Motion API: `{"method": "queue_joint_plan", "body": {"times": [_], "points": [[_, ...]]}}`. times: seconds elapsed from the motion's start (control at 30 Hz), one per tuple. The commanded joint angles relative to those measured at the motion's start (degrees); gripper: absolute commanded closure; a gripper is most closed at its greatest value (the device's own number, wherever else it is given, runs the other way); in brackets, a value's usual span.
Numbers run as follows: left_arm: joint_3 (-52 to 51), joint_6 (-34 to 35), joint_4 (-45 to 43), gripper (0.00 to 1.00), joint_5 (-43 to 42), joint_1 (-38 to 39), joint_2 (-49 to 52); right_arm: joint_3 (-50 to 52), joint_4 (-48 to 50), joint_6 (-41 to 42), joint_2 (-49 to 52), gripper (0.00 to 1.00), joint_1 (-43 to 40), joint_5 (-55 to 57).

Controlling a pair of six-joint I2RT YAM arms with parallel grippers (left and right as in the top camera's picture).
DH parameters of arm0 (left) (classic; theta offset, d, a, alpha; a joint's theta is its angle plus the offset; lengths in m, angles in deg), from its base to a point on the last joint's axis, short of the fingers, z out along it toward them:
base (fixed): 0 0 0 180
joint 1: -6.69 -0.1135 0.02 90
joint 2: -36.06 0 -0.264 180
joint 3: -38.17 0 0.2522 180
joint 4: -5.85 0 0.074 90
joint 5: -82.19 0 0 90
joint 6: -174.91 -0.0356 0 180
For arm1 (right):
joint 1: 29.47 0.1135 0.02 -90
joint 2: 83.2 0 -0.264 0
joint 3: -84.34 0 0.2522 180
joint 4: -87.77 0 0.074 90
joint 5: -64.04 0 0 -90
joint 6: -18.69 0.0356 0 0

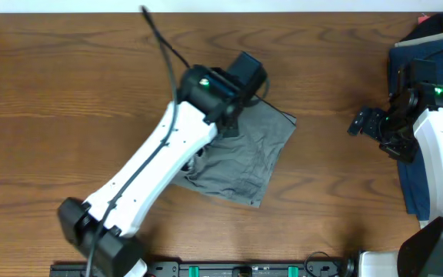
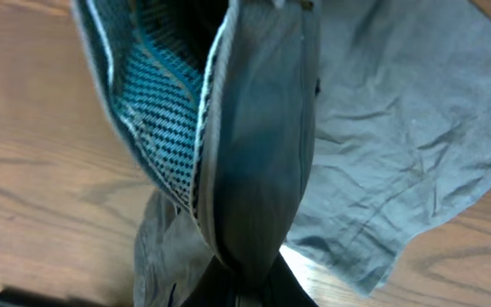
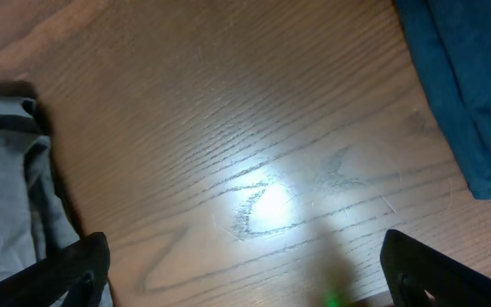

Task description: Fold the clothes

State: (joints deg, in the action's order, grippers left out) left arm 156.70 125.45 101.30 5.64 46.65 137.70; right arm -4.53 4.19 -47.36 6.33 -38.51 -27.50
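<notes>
Evidently mid-fold: one pincer grips the shorts, the other waits empty.

On the wooden table (image 1: 68, 69), a dark blue garment (image 1: 408, 181) is heaped at the three o'clock edge, probably parked out of the way. The grey shorts (image 1: 256, 158) lie crumpled just right of centre, spreading flat towards five o'clock. At their eleven o'clock corner the left gripper (image 2: 250, 277) is clamped on a lifted fold, the patterned lining (image 2: 164, 111) showing, likely so that edge can be carried over the rest. The right gripper (image 1: 364, 123) hangs at the shorts' three o'clock, jaws spread wide over bare wood and holding nothing, seemingly ready to steady the cloth.
</notes>
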Motion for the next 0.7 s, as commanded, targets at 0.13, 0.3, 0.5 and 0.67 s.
{"method": "queue_joint_plan", "body": {"times": [0.13,0.3,0.5,0.67], "points": [[0.4,0.7,-3.1,0.94,-4.3,3.3,6.5,0.2,0.0,0.9,-0.3,0.01,-0.3,0.0],[0.4,0.0,-6.6,0.94,-7.1,5.4,9.7,0.2,0.0,0.9,-0.3,0.01,-0.3,0.0],[0.4,-0.4,-10.5,0.94,-7.0,8.1,11.2,0.2,0.0,0.9,-0.3,0.01,-0.3,0.0],[0.4,-0.4,-11.8,0.94,-7.1,9.3,11.8,0.2,0.0,0.9,-0.3,0.01,-0.3,0.0]]}}
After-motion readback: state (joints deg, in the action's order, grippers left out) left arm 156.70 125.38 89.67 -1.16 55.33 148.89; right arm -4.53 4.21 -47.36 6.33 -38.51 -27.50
